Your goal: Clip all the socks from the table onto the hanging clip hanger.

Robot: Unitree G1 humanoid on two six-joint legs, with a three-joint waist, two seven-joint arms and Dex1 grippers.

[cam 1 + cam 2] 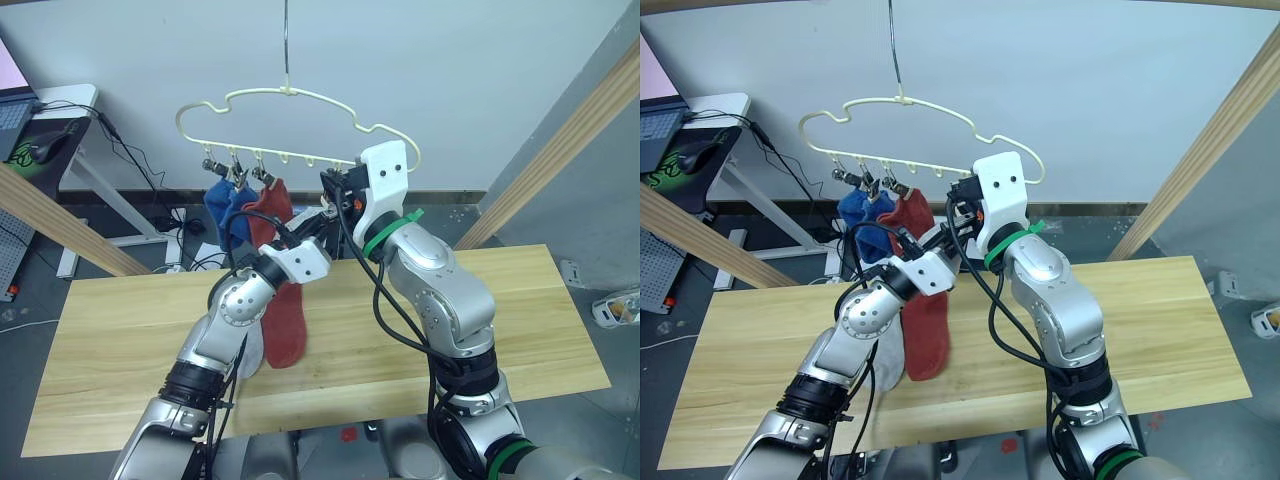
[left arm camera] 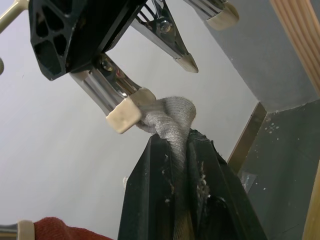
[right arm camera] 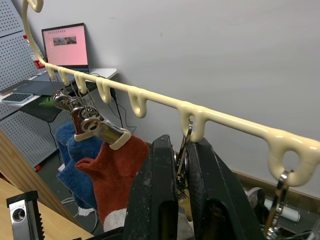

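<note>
The left gripper (image 2: 180,145) has its fingers pinching a light grey sock (image 2: 172,117), held up into the mouth of a silver clip (image 2: 122,100) on the clip hanger (image 1: 300,95) above the worktop (image 1: 540,300). The right gripper (image 3: 182,165) has its fingers pressed on that clip's handles. Two blue socks (image 1: 225,210) and a rust red sock (image 1: 283,320) hang already from the clips beside.
</note>
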